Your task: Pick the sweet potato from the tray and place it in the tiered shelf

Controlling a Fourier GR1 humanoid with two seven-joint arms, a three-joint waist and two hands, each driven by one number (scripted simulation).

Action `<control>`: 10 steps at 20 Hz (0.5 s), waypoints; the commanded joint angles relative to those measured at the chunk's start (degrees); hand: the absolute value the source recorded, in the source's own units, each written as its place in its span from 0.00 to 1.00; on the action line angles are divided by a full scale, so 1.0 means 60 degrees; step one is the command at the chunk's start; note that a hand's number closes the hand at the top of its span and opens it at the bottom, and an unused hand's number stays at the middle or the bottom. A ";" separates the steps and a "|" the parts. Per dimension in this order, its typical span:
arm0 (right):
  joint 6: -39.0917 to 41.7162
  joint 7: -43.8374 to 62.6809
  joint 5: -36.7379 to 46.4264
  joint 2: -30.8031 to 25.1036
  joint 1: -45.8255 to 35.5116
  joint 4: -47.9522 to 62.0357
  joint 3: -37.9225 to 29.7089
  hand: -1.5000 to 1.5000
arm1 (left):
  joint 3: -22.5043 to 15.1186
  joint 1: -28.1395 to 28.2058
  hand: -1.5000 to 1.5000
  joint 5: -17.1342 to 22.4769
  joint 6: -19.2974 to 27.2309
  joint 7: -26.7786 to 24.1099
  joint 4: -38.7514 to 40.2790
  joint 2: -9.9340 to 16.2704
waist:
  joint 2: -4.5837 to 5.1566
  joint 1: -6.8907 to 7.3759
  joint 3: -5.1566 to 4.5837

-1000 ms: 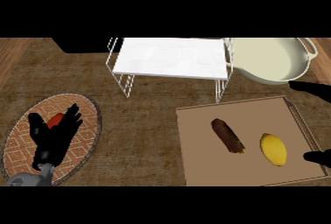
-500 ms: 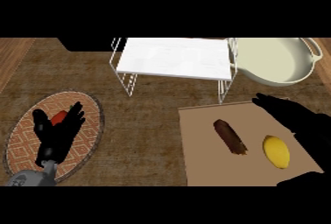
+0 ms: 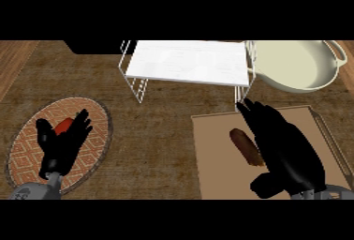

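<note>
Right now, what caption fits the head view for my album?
Black right hand hovers open over brown sweet potato on tan tray, near white wire shelf.

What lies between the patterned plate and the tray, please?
In the head view, only bare counter lies between the plate and the tray; nothing stands on that stretch.

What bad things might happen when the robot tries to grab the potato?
The right hand covers part of the sweet potato and hides whatever lies beside it on the tray, so it might close on the wrong thing. The shelf has thin wire legs, and a pot sits right next to it; the hand may bump either on the way.
</note>
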 commanded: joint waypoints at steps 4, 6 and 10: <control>0.0690 0.0737 0.1296 0.1462 -0.0364 0.1439 0.0839 0.00 | 0.0129 0.0065 0.50 -0.0269 0.0057 0.0600 -0.0049 -0.0251 | 0.0020 -0.0061 -0.0022; 0.0793 0.0822 0.1663 0.1392 0.0110 0.1139 0.0929 0.00 | 0.0326 0.0216 0.50 -0.0245 -0.0073 0.0897 -0.0627 0.0000 | 0.0007 -0.0074 -0.0019; 0.0990 0.0957 0.2218 0.1399 0.0612 0.0959 0.0955 0.00 | 0.0388 -0.0052 0.50 -0.0536 -0.0172 0.0650 0.0100 -0.0442 | 0.0011 -0.0143 -0.0022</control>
